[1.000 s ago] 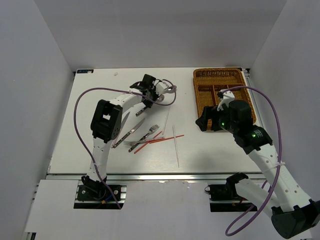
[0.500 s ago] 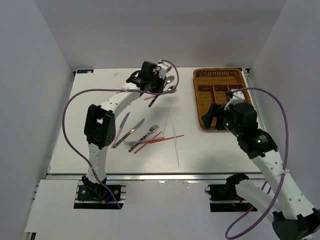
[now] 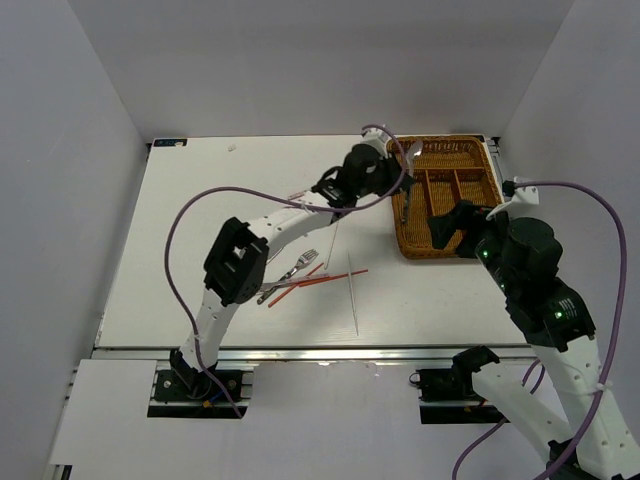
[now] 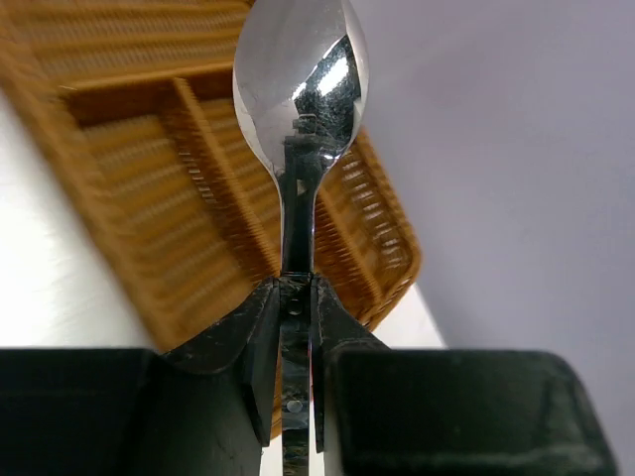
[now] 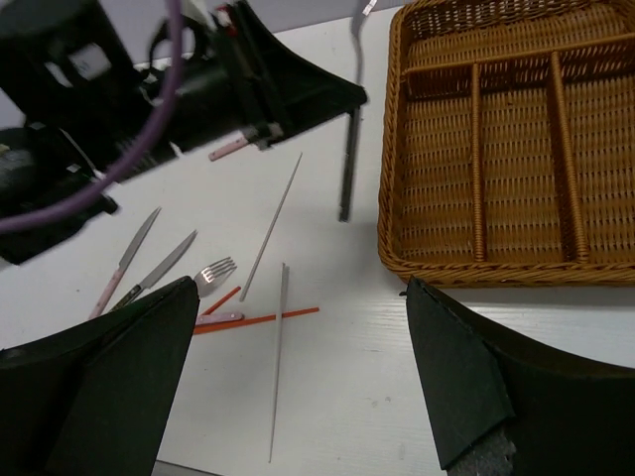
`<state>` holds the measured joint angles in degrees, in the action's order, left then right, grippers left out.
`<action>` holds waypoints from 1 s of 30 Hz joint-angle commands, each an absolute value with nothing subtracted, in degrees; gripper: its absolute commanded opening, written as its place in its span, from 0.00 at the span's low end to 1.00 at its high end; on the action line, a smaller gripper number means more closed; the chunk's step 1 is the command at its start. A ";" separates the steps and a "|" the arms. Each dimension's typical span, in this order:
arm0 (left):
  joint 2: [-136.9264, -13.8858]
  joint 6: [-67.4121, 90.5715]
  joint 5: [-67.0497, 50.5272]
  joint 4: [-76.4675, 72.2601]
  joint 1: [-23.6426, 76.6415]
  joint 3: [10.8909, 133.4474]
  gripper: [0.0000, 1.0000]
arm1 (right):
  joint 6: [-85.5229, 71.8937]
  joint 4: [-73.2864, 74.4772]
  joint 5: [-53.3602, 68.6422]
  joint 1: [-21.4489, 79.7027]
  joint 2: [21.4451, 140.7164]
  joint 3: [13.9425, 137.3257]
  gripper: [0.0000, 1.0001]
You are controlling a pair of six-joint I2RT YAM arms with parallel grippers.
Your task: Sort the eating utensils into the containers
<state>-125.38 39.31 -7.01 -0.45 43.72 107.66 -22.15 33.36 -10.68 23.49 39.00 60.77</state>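
The left gripper (image 4: 296,297) is clamped on the slim handle of a silver spoon (image 4: 301,69). The bowl stands out beyond its fingertips and the rest of the handle hangs below it. Just past the gripper lies the wicker cutlery tray (image 5: 389,198), its slots bare. The hanging handle is close to the tray wall nearest the gripper, though I cannot tell whether it is over a slot or outside that wall.

The pinch is narrow on smooth metal, so the spoon may swivel. On lowering, the handle tip could catch the rim, or an early release could drop the spoon on the worktop (image 3: 200,200). Farther out, the right gripper (image 5: 298,387) hovers with its jaws wide apart and empty. It is close enough that the two arms could crowd each other.
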 commanded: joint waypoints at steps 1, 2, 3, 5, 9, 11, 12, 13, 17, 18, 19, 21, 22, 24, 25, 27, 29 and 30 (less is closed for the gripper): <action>-129.45 48.85 1.38 -6.59 46.66 112.49 0.00 | -22.41 35.85 -13.27 23.56 37.71 63.37 0.89; -130.16 49.74 2.97 -7.29 46.93 112.93 0.00 | -22.33 36.12 -13.45 23.55 37.53 63.28 0.89; -130.86 50.70 3.95 -8.08 47.11 112.94 0.00 | -22.15 36.30 -13.62 23.64 37.18 63.28 0.89; -132.44 52.46 7.10 -9.13 47.63 112.07 0.01 | -21.89 36.74 -13.80 23.56 36.65 63.11 0.89; -136.30 53.79 9.74 -12.13 48.60 113.19 0.04 | -21.36 36.65 -13.71 23.64 36.39 62.76 0.89; -137.45 53.70 10.36 -11.78 48.69 114.33 0.09 | -21.09 36.74 -13.36 23.56 36.47 62.84 0.89; -138.07 53.70 10.11 -11.95 48.60 114.69 0.14 | -21.01 36.74 -13.19 23.64 36.39 62.84 0.89; -138.51 53.18 10.02 -11.78 48.60 115.39 0.19 | -20.66 36.83 -13.18 23.64 36.39 62.84 0.89; -139.22 50.98 9.41 -10.46 48.69 116.98 0.47 | -19.95 37.00 -13.97 23.56 36.04 62.58 0.89; -138.78 50.45 9.14 -10.28 48.60 116.63 0.49 | -19.86 37.00 -14.06 23.64 36.12 62.58 0.89; -138.52 49.49 8.97 -10.20 48.60 116.37 0.52 | -19.78 37.00 -14.15 23.64 36.04 62.49 0.89; -137.73 48.78 8.09 -10.37 48.60 115.84 0.62 | -19.86 36.83 -13.98 23.64 36.21 62.32 0.89; -136.94 47.47 7.56 -10.46 48.60 115.40 0.68 | -19.86 36.48 -13.80 23.56 36.21 62.14 0.89; -135.80 46.15 6.95 -9.06 48.52 115.40 0.98 | -20.04 36.30 -13.27 23.64 36.47 62.14 0.89; -133.79 42.84 7.47 -8.10 48.52 115.57 0.98 | -20.04 36.30 -13.27 23.64 36.56 62.05 0.90; -130.80 37.04 9.66 -4.23 48.52 115.31 0.98 | -19.43 36.47 -13.27 23.64 36.65 62.14 0.89; -126.31 25.18 12.99 -0.47 47.82 114.79 0.98 | -18.29 36.74 -12.66 23.64 36.56 62.14 0.89; -125.17 20.35 13.79 1.74 46.59 114.70 0.98 | -17.85 36.83 -12.40 23.64 36.48 62.14 0.89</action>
